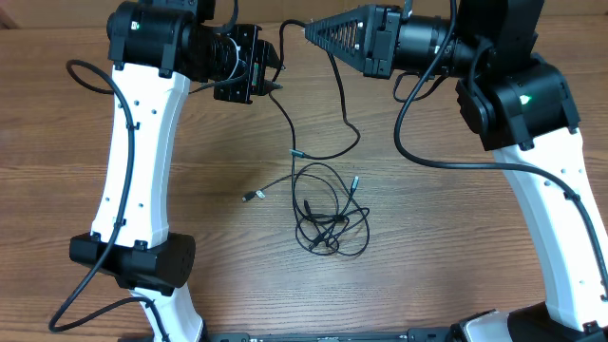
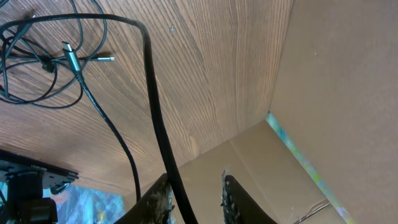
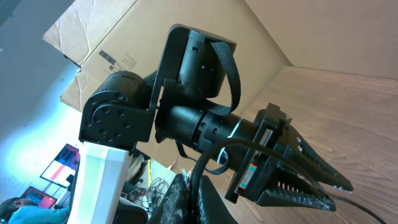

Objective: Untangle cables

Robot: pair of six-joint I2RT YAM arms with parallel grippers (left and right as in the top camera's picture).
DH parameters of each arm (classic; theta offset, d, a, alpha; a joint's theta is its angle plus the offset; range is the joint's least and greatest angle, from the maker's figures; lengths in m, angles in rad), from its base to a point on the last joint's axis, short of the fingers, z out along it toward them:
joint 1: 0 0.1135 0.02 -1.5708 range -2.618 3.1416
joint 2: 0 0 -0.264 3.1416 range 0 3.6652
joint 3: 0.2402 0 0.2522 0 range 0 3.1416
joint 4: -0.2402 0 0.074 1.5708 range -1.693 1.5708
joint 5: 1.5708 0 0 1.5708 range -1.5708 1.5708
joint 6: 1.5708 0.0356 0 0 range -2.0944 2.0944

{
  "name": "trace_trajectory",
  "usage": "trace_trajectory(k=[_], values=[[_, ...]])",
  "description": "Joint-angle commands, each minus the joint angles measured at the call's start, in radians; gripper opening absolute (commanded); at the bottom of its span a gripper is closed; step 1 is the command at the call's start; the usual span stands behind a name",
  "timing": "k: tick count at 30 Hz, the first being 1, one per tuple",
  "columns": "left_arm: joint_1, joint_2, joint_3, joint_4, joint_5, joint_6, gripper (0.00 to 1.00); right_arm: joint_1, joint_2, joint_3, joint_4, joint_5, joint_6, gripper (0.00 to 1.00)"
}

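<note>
Thin black cables [image 1: 328,217] lie in a loose tangle on the wooden table [image 1: 446,247], below centre. Two strands rise from the tangle to the grippers at the back. My left gripper [image 1: 275,78] stands open around one strand. In the left wrist view this strand [image 2: 155,112] passes between the jaws [image 2: 196,182], against the left finger and apart from the right one. My right gripper [image 1: 307,30] is shut on the same cable [image 1: 344,104], pinched between its fingers [image 3: 193,185]. The tangle [image 2: 34,68] and a silver-tipped plug [image 2: 70,56] show at the left wrist view's top left.
One loose plug end [image 1: 252,196] lies left of the tangle. Thick black arm wires [image 1: 427,157] hang off both arms. A cardboard box [image 2: 329,93] stands behind the table's far edge. The left arm's gripper [image 3: 343,195] fills the right wrist view.
</note>
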Motion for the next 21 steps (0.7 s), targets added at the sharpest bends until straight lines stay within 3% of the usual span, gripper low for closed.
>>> trace_trajectory(k=[1, 8, 14, 21], values=[[-0.004, 0.01, 0.001, 0.0, -0.021, 0.008, 0.26, -0.001, -0.008, 0.007, 0.007, 0.0, 0.003, 0.04], [-0.004, 0.01, 0.001, 0.0, -0.024, 0.012, 0.18, -0.001, -0.008, 0.007, -0.005, 0.0, 0.002, 0.04], [-0.004, 0.01, 0.001, -0.005, -0.055, 0.023, 0.05, -0.002, -0.008, 0.007, -0.016, 0.0, 0.002, 0.04], [-0.004, 0.01, 0.001, -0.017, -0.147, 0.062, 0.04, -0.039, -0.008, 0.007, -0.075, 0.001, -0.002, 0.04]])
